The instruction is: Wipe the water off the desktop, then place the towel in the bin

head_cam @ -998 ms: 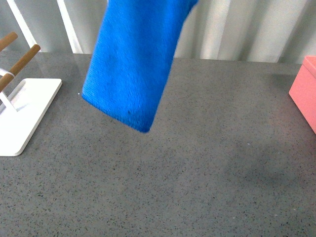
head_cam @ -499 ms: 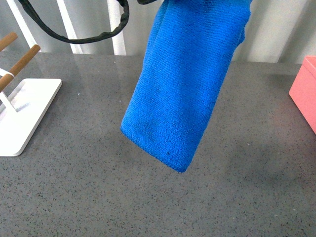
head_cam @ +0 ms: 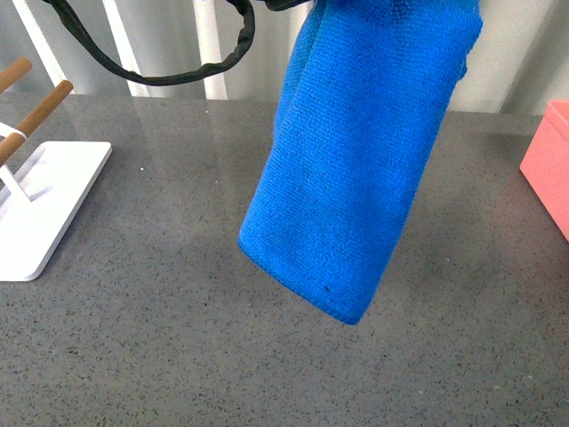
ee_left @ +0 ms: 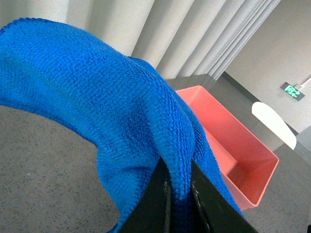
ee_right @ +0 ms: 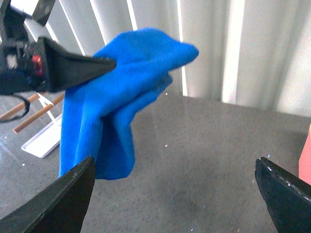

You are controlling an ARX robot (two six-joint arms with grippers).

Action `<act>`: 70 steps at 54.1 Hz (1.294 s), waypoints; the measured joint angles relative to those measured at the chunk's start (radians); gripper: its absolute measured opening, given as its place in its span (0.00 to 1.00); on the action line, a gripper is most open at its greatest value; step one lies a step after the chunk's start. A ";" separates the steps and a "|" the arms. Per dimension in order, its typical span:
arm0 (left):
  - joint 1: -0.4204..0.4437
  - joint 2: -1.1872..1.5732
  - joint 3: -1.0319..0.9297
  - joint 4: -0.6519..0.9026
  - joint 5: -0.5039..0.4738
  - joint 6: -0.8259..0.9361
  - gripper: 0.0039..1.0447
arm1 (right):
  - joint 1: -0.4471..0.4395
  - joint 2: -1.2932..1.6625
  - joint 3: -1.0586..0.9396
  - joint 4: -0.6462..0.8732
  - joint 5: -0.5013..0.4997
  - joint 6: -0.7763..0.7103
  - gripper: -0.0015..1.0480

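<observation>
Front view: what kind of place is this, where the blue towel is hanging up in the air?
Probably an indoor office or lab room. There is a big speckled grey desktop, pale pleated curtains behind it, and what looks like a green exit sign on a far wall.

In the front view, the hanging blue towel (head_cam: 356,178) has swung from the upper left-centre of the frame to the centre right, closer to the pink bin (head_cam: 547,169) at the right edge. Its lower end now reaches below mid-frame. A looping black cable (head_cam: 178,77), out of view at first, now shows along the top left.
</observation>
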 joint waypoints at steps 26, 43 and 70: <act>-0.025 0.000 0.008 0.015 -0.027 -0.071 0.03 | 0.475 0.581 0.137 0.274 0.050 -0.061 0.93; -0.022 0.000 0.032 0.027 -0.029 -0.127 0.03 | 0.486 0.710 0.136 0.410 0.101 -0.100 0.93; -0.029 0.000 0.048 0.017 -0.028 -0.148 0.03 | 0.426 0.825 0.245 0.562 0.084 -0.089 0.35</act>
